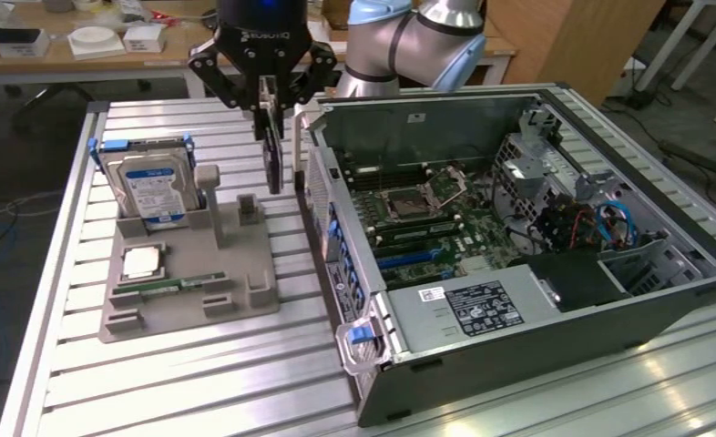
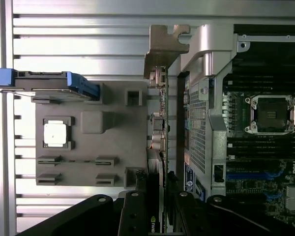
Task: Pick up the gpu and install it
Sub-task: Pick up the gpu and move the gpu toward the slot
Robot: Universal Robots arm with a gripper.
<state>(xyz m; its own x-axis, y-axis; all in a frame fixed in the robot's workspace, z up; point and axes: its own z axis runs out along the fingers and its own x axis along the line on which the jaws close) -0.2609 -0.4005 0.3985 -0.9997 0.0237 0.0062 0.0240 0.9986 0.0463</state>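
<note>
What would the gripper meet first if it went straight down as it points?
Probably the table, via the gpu the gripper holds, which hangs over the strip between grey holder and computer case. Depth is unclear; the holder's edge may come first.

Off the arm: looks down aslant from high, taking in slatted table (image 1: 212, 382), grey fixture (image 1: 255, 264), open computer case (image 1: 577, 332). On the wrist: looks straight down past gripper (image 2: 156, 201), far nearer; shares fixture and case wall.

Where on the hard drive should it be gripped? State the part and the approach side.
Grip the hard drive by its free top edge, coming from above and closing across its two flat faces. It stands on edge in the gray holder, with its lower edge seated there.
</note>
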